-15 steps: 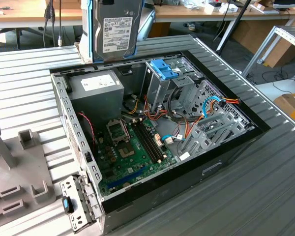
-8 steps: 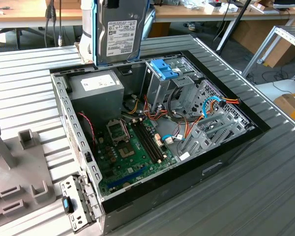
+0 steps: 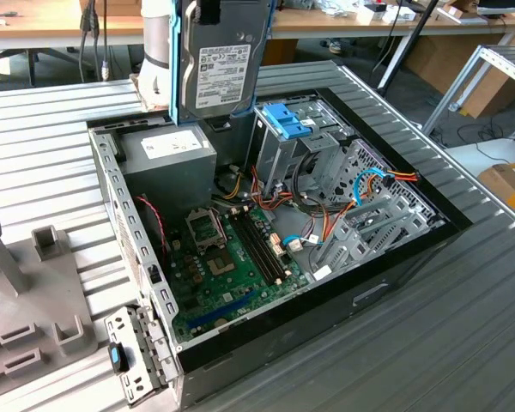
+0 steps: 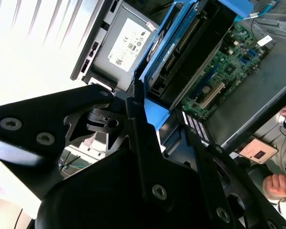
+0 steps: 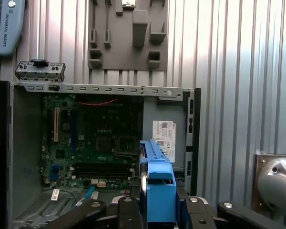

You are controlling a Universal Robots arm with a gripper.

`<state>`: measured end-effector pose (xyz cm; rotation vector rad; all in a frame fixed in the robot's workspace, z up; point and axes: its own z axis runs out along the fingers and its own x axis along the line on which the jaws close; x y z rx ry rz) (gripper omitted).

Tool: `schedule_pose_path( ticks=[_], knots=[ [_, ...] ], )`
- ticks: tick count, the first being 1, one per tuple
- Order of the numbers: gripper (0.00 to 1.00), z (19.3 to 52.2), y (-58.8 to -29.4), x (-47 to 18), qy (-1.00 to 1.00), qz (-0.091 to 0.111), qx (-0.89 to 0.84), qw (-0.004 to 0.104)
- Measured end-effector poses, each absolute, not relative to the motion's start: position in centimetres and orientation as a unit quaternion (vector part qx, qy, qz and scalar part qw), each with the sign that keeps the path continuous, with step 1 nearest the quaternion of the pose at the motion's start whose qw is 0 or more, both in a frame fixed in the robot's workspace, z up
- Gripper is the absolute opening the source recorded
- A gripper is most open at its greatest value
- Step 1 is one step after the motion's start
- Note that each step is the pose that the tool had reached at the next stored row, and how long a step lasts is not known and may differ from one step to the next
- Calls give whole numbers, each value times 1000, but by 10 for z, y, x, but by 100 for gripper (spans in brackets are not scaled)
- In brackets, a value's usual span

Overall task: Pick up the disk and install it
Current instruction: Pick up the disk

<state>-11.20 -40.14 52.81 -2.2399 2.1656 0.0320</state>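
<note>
The disk [image 3: 223, 60], grey metal with a white label and a light-blue carrier rail, hangs upright above the back edge of the open computer case [image 3: 112, 197]. My gripper [image 5: 159, 212] is shut on it, with black fingers [image 5: 126, 210] pressing on either side of the blue rail. In the first wrist view the disk [image 5: 158, 183] hangs over the case near the grey power supply box. In the second wrist view the disk [image 4: 181, 52] runs away from the gripper [image 4: 150, 117] toward the motherboard. The silver drive cage [image 3: 279, 150] with its blue tab [image 3: 285, 118] stands below the disk, toward the exterior view's right.
Inside the case are the grey power supply box [image 3: 167, 159], the green motherboard [image 3: 232, 257] and orange and blue cables [image 3: 360, 193]. A grey fixture [image 3: 26, 283] lies on the ribbed metal table [image 3: 463, 326], and a bracket hinged to the case's edge sticks out over it. A person's hand [image 4: 276, 183] shows away past the case, at the right edge of the second wrist view.
</note>
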Motion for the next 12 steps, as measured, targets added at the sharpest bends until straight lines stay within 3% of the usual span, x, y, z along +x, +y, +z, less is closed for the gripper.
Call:
schedule_pose_path(
  ticks=[12],
  knots=[
    [37, 528, -416, -107, 695, 10, -719, 13]
  ],
)
